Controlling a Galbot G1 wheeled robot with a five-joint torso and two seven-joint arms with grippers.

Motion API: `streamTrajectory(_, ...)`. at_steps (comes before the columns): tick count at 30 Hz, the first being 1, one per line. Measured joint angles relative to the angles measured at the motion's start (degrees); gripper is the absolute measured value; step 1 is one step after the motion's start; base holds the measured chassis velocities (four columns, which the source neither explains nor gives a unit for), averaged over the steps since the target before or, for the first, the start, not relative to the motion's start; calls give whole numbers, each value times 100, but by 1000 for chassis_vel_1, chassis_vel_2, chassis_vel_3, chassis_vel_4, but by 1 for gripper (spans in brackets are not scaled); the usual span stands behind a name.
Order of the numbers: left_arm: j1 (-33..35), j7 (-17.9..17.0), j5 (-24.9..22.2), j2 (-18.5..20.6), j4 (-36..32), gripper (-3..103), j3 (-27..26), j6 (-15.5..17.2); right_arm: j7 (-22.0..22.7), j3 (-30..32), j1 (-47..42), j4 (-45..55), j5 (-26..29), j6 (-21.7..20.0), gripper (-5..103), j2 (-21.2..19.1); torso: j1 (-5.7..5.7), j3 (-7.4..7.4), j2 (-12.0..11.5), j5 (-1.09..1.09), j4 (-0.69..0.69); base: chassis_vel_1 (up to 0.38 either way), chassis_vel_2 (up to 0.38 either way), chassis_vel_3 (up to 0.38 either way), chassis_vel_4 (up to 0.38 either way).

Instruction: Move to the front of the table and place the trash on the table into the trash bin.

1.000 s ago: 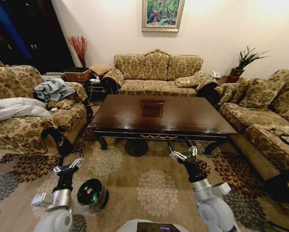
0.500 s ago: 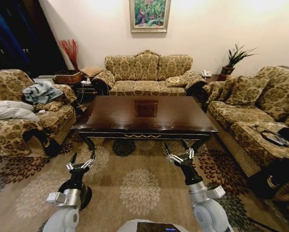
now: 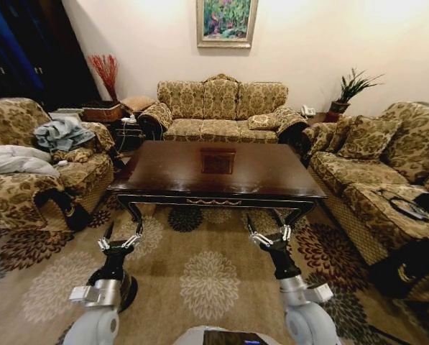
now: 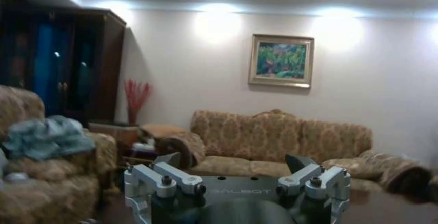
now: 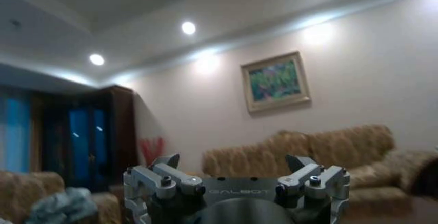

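The surface [image 3: 271, 176] stands just ahead of the robot, square to it across the flowered carpet [image 3: 207, 284], and its top reads as bare glossy wood with a square inlay [image 3: 218, 162] in the middle. I cannot make out any piece of trash on it, so I can only judge that such litter is probably light and easy to crush, best taken across its narrow side with little force. The polished top is probably slippery, so a piece may slide when pushed. The trash bin [image 3: 130, 286] sits on the carpet, mostly hidden behind the left arm. The left tool [image 3: 124, 231] and the right tool [image 3: 269, 233] hover low before the surface's near edge, both with fingers spread and holding nothing. Compared with one second ago, the camera has turned: the bin was then in plain sight beside the left arm, and the surface is now more centred. The tools are spread as before.
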Motion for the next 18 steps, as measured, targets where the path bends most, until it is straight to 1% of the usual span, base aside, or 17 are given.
streamTrajectory(1,52,-68,40,23,-135,100,-31,79,64,8,-33,29,-55,-84,100,6,0,0,0,1,0,0,0,0,0)
streamTrajectory(3,235,-276,118,117,-764,100,-193,428,399,17,-99,149,-343,-454,100,42,0,0,0,-1,0,0,0,0,0)
streamTrajectory(4,272,-323,119,137,-929,100,-231,540,526,-4,-99,187,-428,-568,100,64,0,0,0,-1,0,0,0,0,0)
streamTrajectory(5,272,-323,119,137,-929,100,-231,540,526,-4,-99,187,-428,-568,100,64,0,0,0,-1,0,0,0,0,0)
streamTrajectory(6,320,-379,119,147,-1078,100,-262,692,693,-44,-89,270,-532,-758,100,111,0,0,1,1,0,0,0,0,0)
streamTrajectory(8,393,-457,126,102,-1150,100,-251,930,879,-102,-60,409,-617,-1010,100,171,0,0,0,0,1,0,0,0,0)
streamTrajectory(9,393,-457,126,102,-1150,100,-251,930,879,-102,-60,409,-617,-1010,100,171,0,0,0,0,1,0,0,0,0)
streamTrajectory(13,510,-555,94,22,-1158,100,-144,1621,1040,-138,-107,744,-629,-1578,100,199,0,0,0,-1,1,0,0,0,0)
streamTrajectory(14,510,-555,94,22,-1158,100,-144,1621,1040,-138,-107,744,-629,-1578,100,199,0,0,0,-1,1,0,0,0,0)
streamTrajectory(15,526,-576,30,52,-1156,100,-122,1809,1100,-130,-137,872,-605,-1785,100,195,0,0,0,-1,1,0,0,0,0)
streamTrajectory(16,527,-581,9,73,-1153,100,-120,1864,1141,-123,-165,984,-589,-1915,100,193,0,0,0,-1,0,0,0,0,0)
streamTrajectory(18,516,-583,-35,78,-1144,100,-121,1886,1152,-106,-201,1141,-581,-2069,100,187,0,0,0,-1,0,0,0,0,0)
